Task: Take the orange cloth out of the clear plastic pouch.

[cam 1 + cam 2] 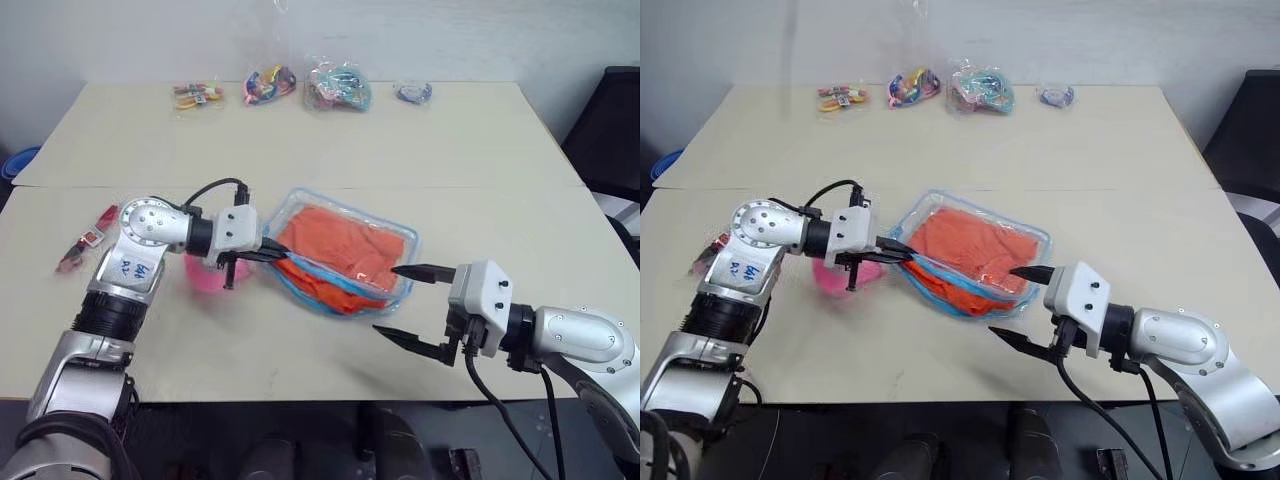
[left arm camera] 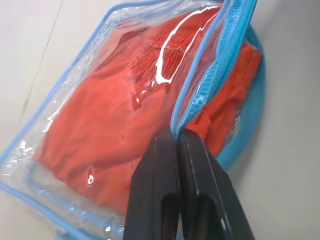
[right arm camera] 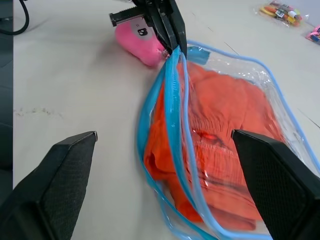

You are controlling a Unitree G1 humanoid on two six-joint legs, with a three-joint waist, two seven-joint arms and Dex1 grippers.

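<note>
2 grippers are working around the clear plastic pouch (image 1: 345, 258), which is lying on the table (image 1: 450, 150) with its long axis running from the far left to the near right.

To the left of the pouch, your left gripper (image 1: 281, 255) is pinching the light-blue zipper edging (image 2: 200, 97) at the pouch's left end; its fingers (image 2: 197, 190) are pressed together on that strip, and it is pointing to the right, along the pouch. A pink plush toy (image 3: 140, 42) is sitting just beside that gripper, on the side away from the pouch.

Inside the pouch, the orange cloth (image 1: 345, 248) is lying bunched and filling most of it. The near long edge looks parted, and I judge that to be the mouth the cloth must come through.

To the right of the pouch and nearer to you, your right gripper (image 1: 405, 305) is hanging with its jaws spread wide and nothing between them. It is pointing left toward that parted edge, so it is the arm better placed to reach in; the cloth is lying ahead of it and slightly to the far side.

There is blue handwriting on the left forearm, but I cannot read it. I can make out no brand or label on the pouch.
</note>
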